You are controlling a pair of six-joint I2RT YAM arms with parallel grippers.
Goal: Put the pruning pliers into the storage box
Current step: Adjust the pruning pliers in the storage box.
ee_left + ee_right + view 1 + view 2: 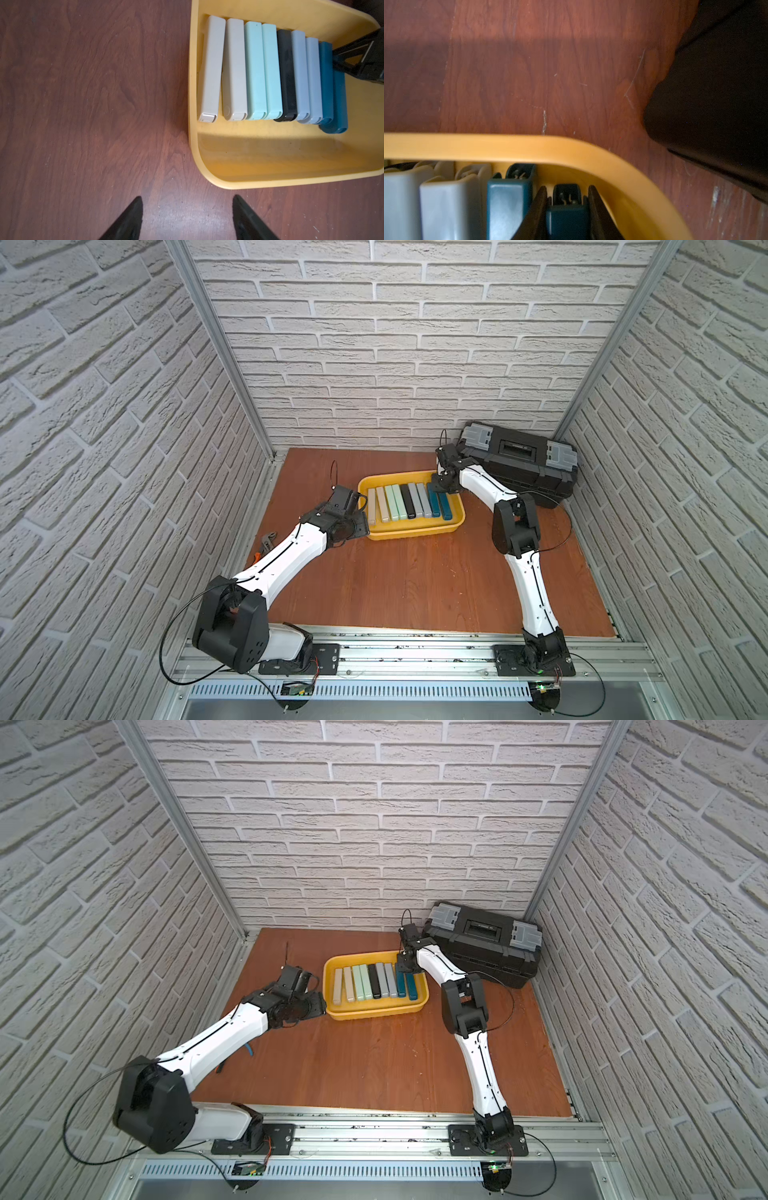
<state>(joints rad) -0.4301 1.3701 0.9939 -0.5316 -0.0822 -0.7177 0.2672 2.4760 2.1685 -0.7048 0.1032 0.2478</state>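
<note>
Just white faux-brick walls (374,344) left, right and far, aluminium corner posts (219,344), reddish wood-grain tabletop (415,580), metal rail (415,649) along the near edge.

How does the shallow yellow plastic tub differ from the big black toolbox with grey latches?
The yellow tub is open-topped; the black toolbox is shut under a lid. The tub is shallow, the toolbox taller and bulkier. The tub shows a row of slim coloured bars inside; the toolbox's inside is hidden. Both are rectangular and stand on the wooden table.
</note>
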